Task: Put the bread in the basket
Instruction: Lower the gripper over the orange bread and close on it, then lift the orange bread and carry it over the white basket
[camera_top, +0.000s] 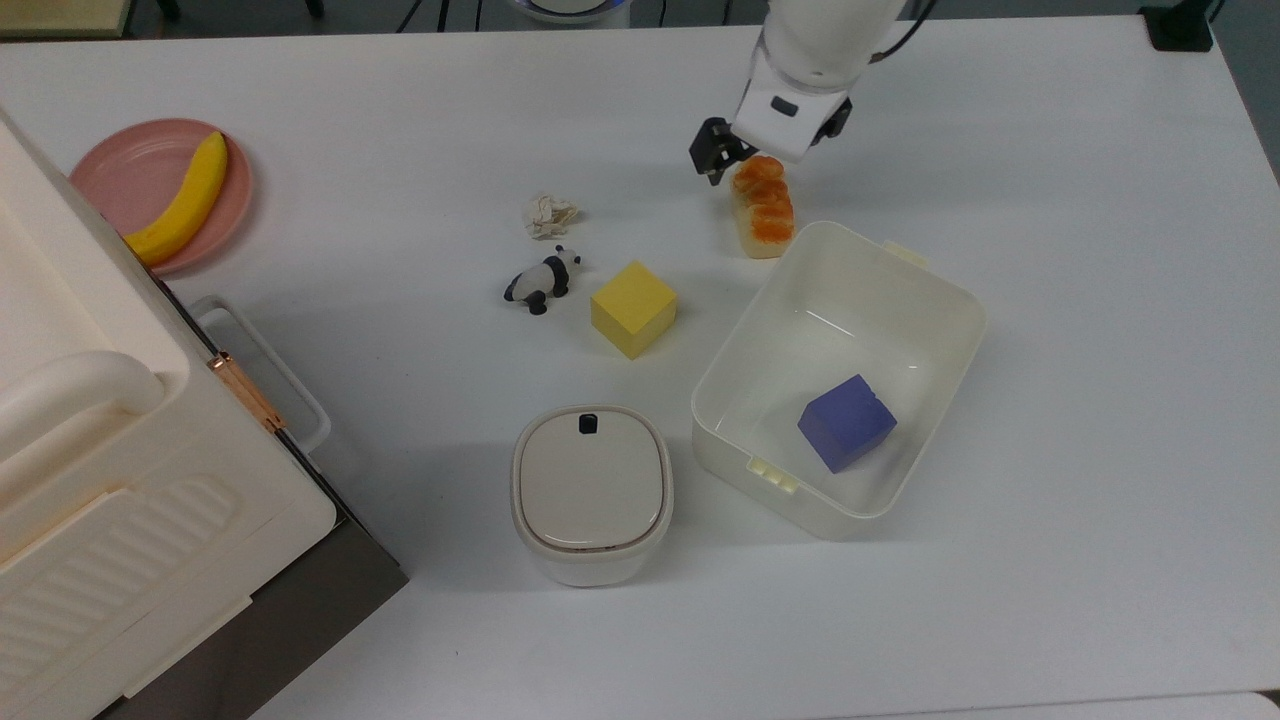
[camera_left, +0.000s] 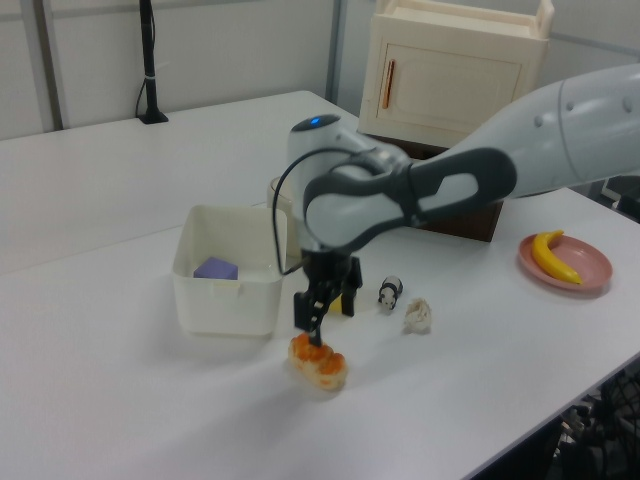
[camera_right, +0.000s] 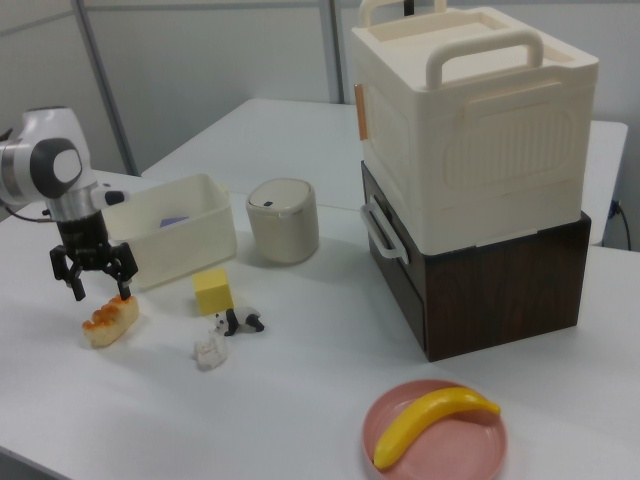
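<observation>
The bread (camera_top: 764, 210) is a small loaf with an orange-brown crust, lying on the white table just outside the basket's far-left corner in the top view. It also shows as the bread (camera_left: 319, 363) in the left view and the bread (camera_right: 110, 319) in the right view. The basket (camera_top: 958, 300) is a cream-white tub holding a purple cube (camera_top: 846, 422). My gripper (camera_top: 748, 162) hangs open just above the bread's far end, fingers spread to either side and touching nothing. The open gripper (camera_left: 327, 310) and gripper (camera_right: 98, 286) appear in the side views too.
A yellow cube (camera_top: 633, 308), a toy panda (camera_top: 542, 279) and a paper wad (camera_top: 551, 215) lie on the top view's left of the bread. A lidded canister (camera_top: 592, 492) stands beside the basket. A banana on a pink plate (camera_top: 120, 175) and a big cream case (camera_top: 90, 470) sit far left.
</observation>
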